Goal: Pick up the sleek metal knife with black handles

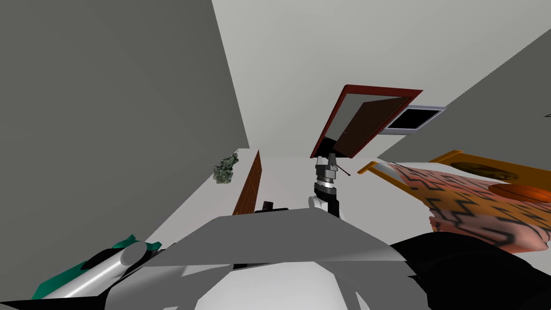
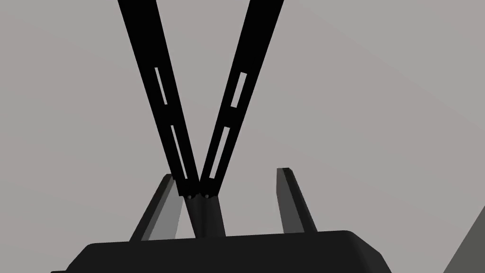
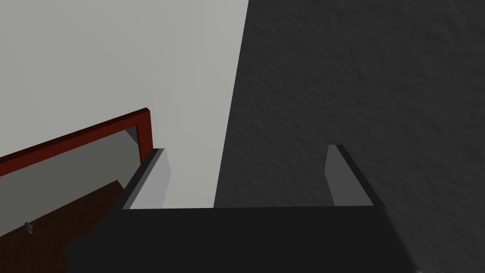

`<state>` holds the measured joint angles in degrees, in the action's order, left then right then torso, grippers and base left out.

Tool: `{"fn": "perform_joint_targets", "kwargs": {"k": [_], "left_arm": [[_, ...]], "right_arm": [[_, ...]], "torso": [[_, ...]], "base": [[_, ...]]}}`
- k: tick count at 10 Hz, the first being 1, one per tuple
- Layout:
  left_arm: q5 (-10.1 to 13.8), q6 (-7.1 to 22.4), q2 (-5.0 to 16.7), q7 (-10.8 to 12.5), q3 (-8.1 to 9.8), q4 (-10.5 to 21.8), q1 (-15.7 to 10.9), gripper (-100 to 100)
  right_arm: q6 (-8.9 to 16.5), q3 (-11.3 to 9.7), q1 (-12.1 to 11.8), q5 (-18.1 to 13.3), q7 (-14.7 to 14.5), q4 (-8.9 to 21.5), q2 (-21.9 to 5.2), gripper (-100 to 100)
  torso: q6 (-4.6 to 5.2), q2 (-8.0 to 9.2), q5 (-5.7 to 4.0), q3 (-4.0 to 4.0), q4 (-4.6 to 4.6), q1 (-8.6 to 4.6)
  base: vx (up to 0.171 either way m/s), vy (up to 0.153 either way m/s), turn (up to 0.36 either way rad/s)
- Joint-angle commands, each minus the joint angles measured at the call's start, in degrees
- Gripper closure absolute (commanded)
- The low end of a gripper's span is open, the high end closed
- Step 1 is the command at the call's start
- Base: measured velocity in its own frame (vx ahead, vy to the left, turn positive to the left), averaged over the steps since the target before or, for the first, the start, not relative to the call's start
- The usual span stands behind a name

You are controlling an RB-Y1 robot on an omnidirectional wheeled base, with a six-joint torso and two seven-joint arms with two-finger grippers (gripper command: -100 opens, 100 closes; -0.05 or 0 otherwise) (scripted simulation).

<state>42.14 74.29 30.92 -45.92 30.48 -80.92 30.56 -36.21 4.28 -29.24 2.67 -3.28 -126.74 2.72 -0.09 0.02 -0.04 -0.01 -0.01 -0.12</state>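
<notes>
Grey walls [image 1: 107, 107] stand around a pale floor [image 1: 290, 183], with a brown door [image 1: 371, 126] open in its dark red frame [image 1: 376, 90], a window [image 1: 415, 117] showing black beside it, a small green plant [image 1: 226, 168] by the left wall, and on the right a bed [image 1: 457, 157] with an orange frame and a zigzag-patterned cover [image 1: 473, 204].

The knife [image 2: 166, 118] reads flat matt black all over. My right gripper [image 3: 245, 148]: matt dark body, smooth light grey fingers [image 3: 154, 180]. Rough, grainy dark wall [image 3: 355, 71]. Matt brown wood door [image 1: 371, 124]. Soft patterned cloth blanket [image 1: 473, 210].
</notes>
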Motion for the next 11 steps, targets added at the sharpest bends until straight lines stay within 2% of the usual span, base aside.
{"fn": "perform_joint_targets", "kwargs": {"k": [1,4,5,6,9,10,11], "left_arm": [[0.0,0.0,0.0,0.0,0.00,0.0,0.0,100],[0.0,0.0,0.0,0.0,-0.01,0.0,0.0,100],[0.0,0.0,0.0,0.0,-0.01,0.0,0.0,0],[0.7,1.0,0.9,1.3,-0.32,-1.7,0.7,100],[1.9,2.6,2.2,3.5,-0.75,-4.8,2.0,100],[1.7,2.3,2.0,3.0,-0.66,-4.2,1.7,100],[1.8,2.4,2.0,3.2,-0.67,-4.3,1.8,0]], "right_arm": [[0.0,0.0,0.0,0.0,0.0,0.0,0.0,0],[0.0,0.0,0.0,0.0,0.0,0.0,0.0,0],[0.0,0.0,0.0,0.0,0.0,0.0,0.0,0],[0.0,0.0,0.0,0.0,0.0,0.0,0.0,0],[0.0,0.0,0.0,0.0,0.0,0.0,0.0,0],[0.0,0.0,0.0,0.0,0.0,0.0,0.0,0],[0.0,0.0,0.0,0.0,0.0,0.0,0.0,0]], "torso": [[0.00,0.00,0.00,0.00,0.00,0.00],[0.01,0.01,0.01,0.02,0.02,0.01],[0.01,0.01,0.01,0.01,0.02,0.01],[0.01,0.01,0.01,0.01,0.02,0.01],[0.02,0.05,-0.02,0.03,0.03,-0.01],[0.02,0.04,-0.01,0.03,0.03,-0.02],[0.01,0.03,0.01,0.02,0.02,0.00]], "base": [[0.000,0.000,0.000],[-0.001,0.000,0.004],[0.000,0.000,0.000],[-0.007,0.000,0.014],[-0.011,0.001,0.009],[0.000,0.000,0.000],[0.000,0.000,0.000]]}}
